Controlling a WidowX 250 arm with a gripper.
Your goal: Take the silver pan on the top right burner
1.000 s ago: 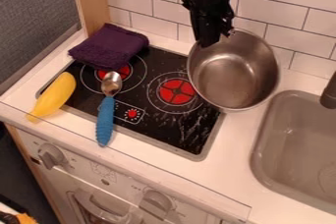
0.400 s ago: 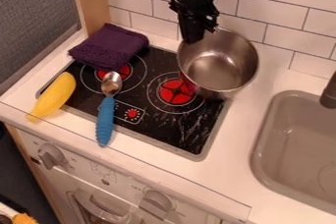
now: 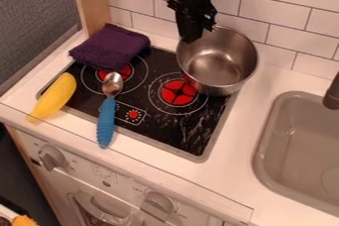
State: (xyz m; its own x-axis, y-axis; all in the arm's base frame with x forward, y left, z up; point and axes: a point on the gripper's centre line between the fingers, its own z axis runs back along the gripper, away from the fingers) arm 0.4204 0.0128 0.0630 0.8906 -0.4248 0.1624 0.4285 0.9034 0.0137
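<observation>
The black gripper point(image 3: 192, 36) hangs at the back of the stove, shut on the upper-left rim of the silver pan point(image 3: 217, 69). The pan stands nearly upright with its open top facing up, over the stovetop's back right edge. Its lower-left part overlaps the upper right side of the right-hand red burner point(image 3: 179, 92), most of which shows. Whether the pan's base touches the surface I cannot tell.
A folded purple cloth point(image 3: 110, 47) covers part of the left burner point(image 3: 116, 71). A blue-handled spoon point(image 3: 106, 121) and a yellow banana point(image 3: 53, 97) lie to the left. The grey sink point(image 3: 291, 145) is at the right, and a tiled wall point(image 3: 278, 19) rises behind.
Gripper and pan have moved left together, away from the sink side and closer to the right-hand burner. The pan looks smaller and more level than before.
</observation>
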